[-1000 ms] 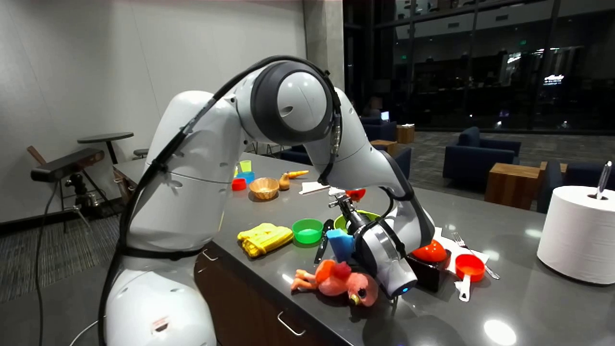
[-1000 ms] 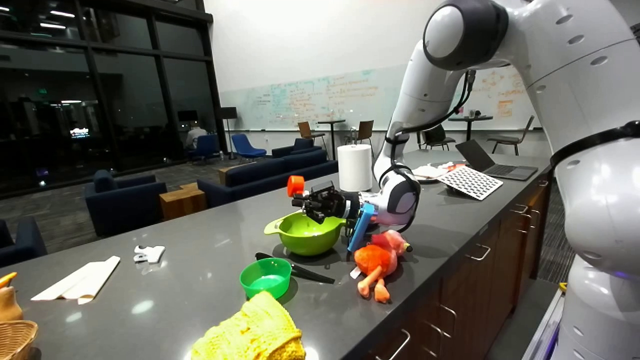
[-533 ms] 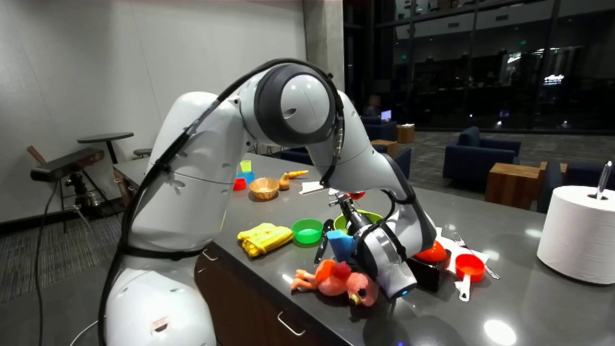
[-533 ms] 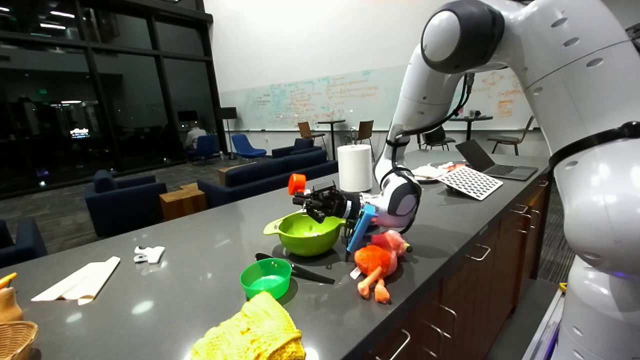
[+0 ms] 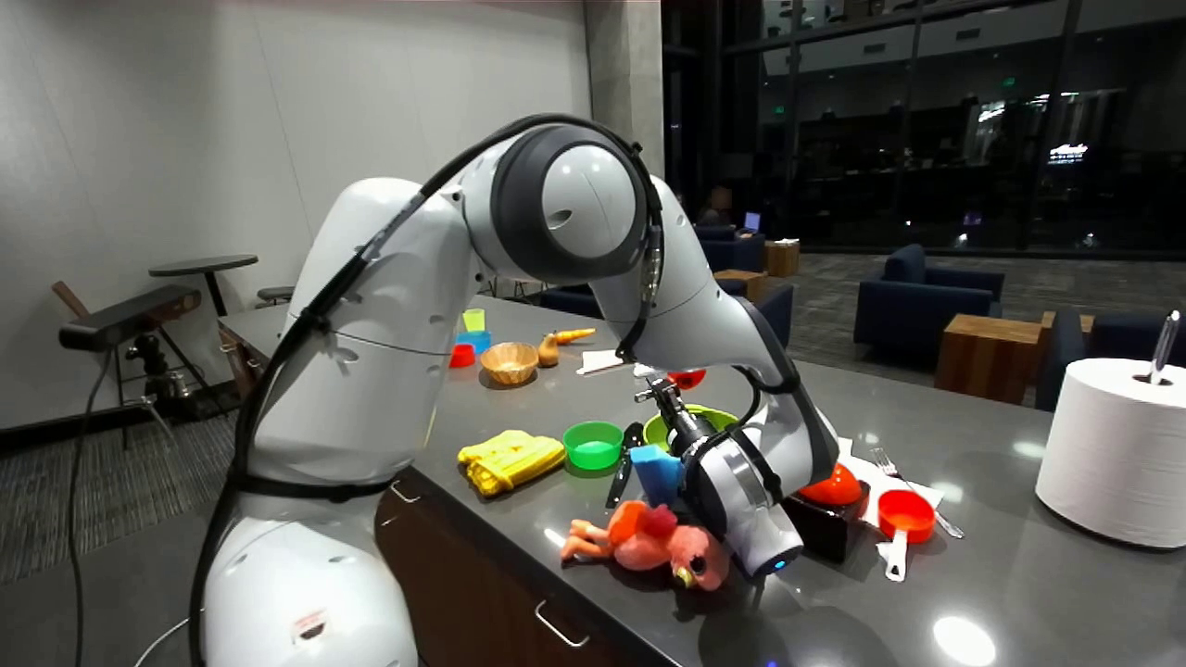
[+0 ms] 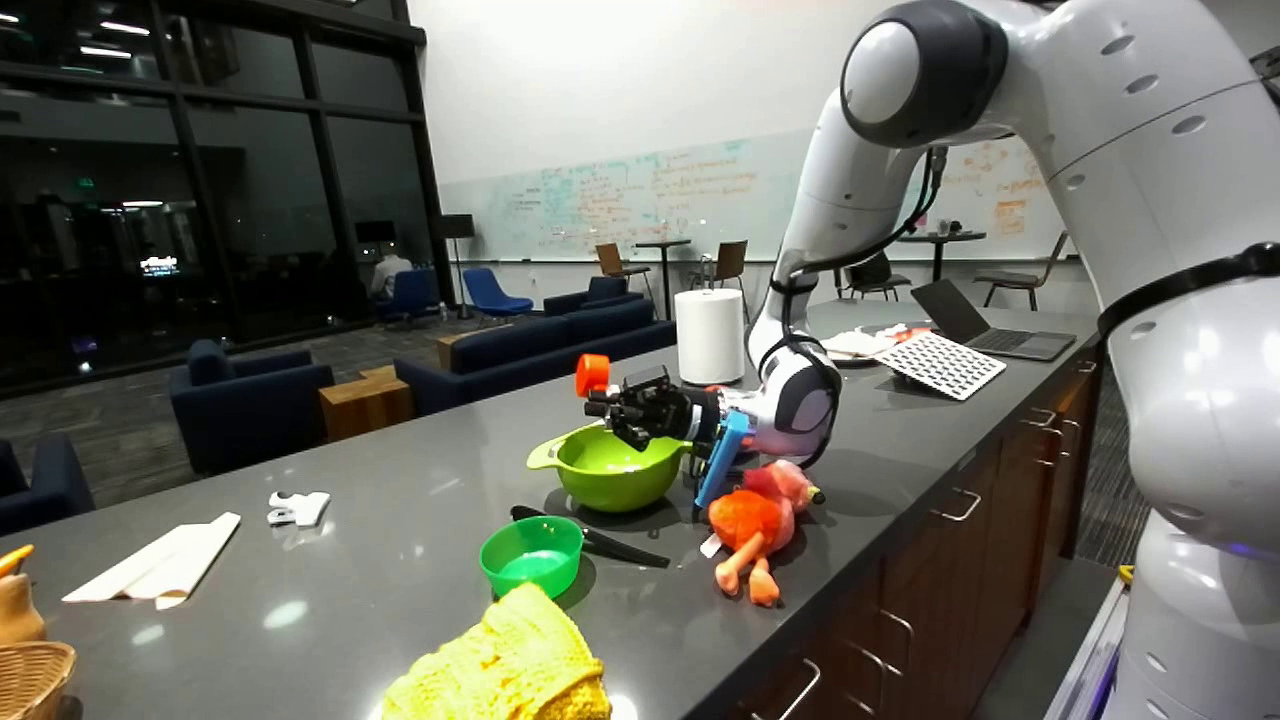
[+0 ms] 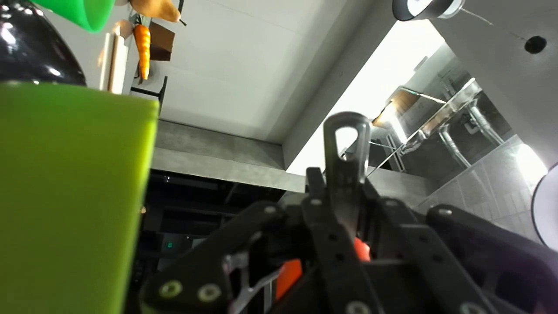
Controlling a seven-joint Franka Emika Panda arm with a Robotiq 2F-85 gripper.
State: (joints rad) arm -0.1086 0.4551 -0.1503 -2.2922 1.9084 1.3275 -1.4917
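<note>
In an exterior view, left to right along the grey glossy countertop [image 6: 370, 530]: a tan wicker basket [image 6: 35, 685], cut by the frame edge; a folded white paper sheet [image 6: 160, 560], laid flat; a small white plastic piece [image 6: 298, 508]. In the foreground, a yellow knitted cloth [image 6: 500, 660] is seen bunched. Just behind, a green translucent round bowl [image 6: 545, 582], with a slender black utensil [image 6: 620, 550] laid beside it. Beyond, a red plastic measuring cup [image 6: 592, 374] is held raised; its grey slotted handle [image 7: 342, 170] is clenched by the black gripper [image 7: 342, 187], near a lime-green handled bowl [image 6: 610, 492]. Whether the cup is directly over that bowl cannot be told. Rightward: an upright white paper towel roll [image 6: 710, 340], a pink-and-orange plush bird [image 6: 748, 520] lying down, an open grey laptop [image 6: 1020, 343].
</note>
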